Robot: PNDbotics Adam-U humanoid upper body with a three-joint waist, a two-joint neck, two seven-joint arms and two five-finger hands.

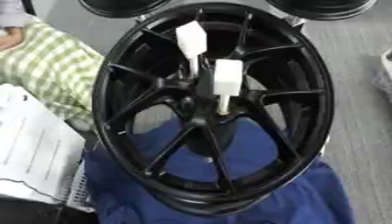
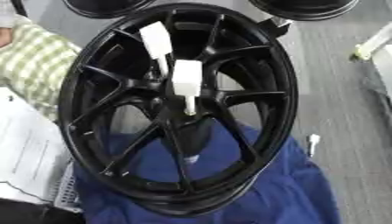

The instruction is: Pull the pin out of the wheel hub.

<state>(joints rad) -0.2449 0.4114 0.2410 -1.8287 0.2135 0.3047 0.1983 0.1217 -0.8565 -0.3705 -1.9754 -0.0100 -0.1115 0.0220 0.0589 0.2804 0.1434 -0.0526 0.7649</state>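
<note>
Blue cloth (image 1: 306, 192) lies closest to you, spread under the lower rim of the black wheel (image 1: 122, 65) and showing through the gaps between its spokes. Your wheel fills most of both views, face toward you and a little tilted, its thin spokes running from the rim into the hub (image 1: 193, 103) near the middle. Two white pins stick out of that hub: the upper pin (image 1: 191, 38) leans up and to the left, and the lower pin (image 1: 227, 78) sits just beside it to the right, its blocky white head above a thinner stem that goes down into the hub. Both are seated in the wheel, and nothing is touching them. Neither of your hands shows in either view, so you cannot tell how your fingers stand. To your left lies a white sheet of paper (image 1: 30, 144), with green checked fabric (image 1: 46, 61) beyond it. Two more dark wheels (image 2: 302, 8) are cut off by the far edge. In the right eye view a small white object (image 2: 313, 141) lies on the grey surface (image 2: 344, 100), just off the cloth's right edge.
</note>
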